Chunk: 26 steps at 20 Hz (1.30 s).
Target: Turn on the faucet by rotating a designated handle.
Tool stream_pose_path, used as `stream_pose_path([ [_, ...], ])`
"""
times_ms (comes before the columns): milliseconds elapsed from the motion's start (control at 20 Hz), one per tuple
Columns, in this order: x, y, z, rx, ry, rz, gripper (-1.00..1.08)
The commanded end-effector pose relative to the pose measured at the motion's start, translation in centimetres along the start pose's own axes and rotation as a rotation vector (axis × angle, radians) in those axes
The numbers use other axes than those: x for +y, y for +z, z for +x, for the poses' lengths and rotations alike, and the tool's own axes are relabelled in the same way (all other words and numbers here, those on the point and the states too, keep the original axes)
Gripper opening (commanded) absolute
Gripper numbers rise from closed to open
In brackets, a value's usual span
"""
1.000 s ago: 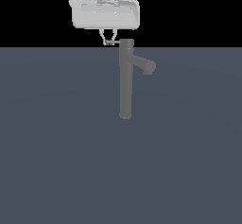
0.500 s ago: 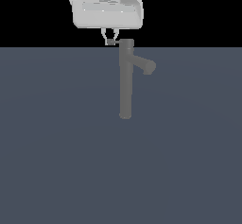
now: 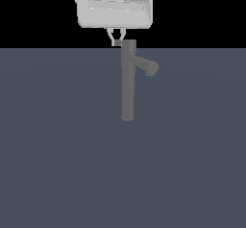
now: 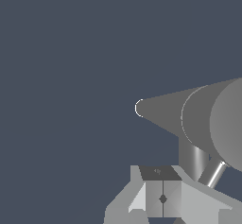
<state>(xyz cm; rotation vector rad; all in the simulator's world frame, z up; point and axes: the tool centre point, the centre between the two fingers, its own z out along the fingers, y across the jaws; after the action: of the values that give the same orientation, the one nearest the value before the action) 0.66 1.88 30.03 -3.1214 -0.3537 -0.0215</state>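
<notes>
The faucet (image 3: 127, 82) stands straight up near the middle of the flat grey worktop (image 3: 57, 164). It is a tall, thin post. Its short, fat spout (image 3: 148, 67) sticks out near the top toward the exterior view's right and tips down a bit. In the wrist view the thin shiny handle (image 4: 213, 173) pokes out from the top cap at a slant.

The white pincer (image 3: 116, 38) hangs just above the post's top, a little to the exterior view's left. Its fingers (image 4: 162, 198) are spread open and hold nothing.

The worktop spreads wide all around the post.
</notes>
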Motion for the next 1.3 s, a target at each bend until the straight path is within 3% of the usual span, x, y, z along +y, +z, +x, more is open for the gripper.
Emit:
stream_pose_path([
  [0, 1.1, 0.0, -0.5, -0.003, 0.005, 0.0, -1.0],
  [350, 5.6, -0.1, -2.7, -0.014, 0.018, 0.001, -1.0],
  [400, 5.6, -0.1, -2.7, -0.014, 0.018, 0.001, -1.0],
  [450, 2.2, 0.0, -1.0, 0.0, -0.034, 0.005, -1.0],
  [1100, 9.6, 0.0, -0.2, -0.013, 0.017, 0.001, -1.0],
  [1150, 9.6, 0.0, -0.2, -0.013, 0.017, 0.001, -1.0],
  [1200, 6.0, 0.1, -0.5, -0.036, -0.028, 0.023, -1.0],
  [1250, 6.2, 0.1, -0.3, -0.035, -0.026, 0.022, -1.0],
])
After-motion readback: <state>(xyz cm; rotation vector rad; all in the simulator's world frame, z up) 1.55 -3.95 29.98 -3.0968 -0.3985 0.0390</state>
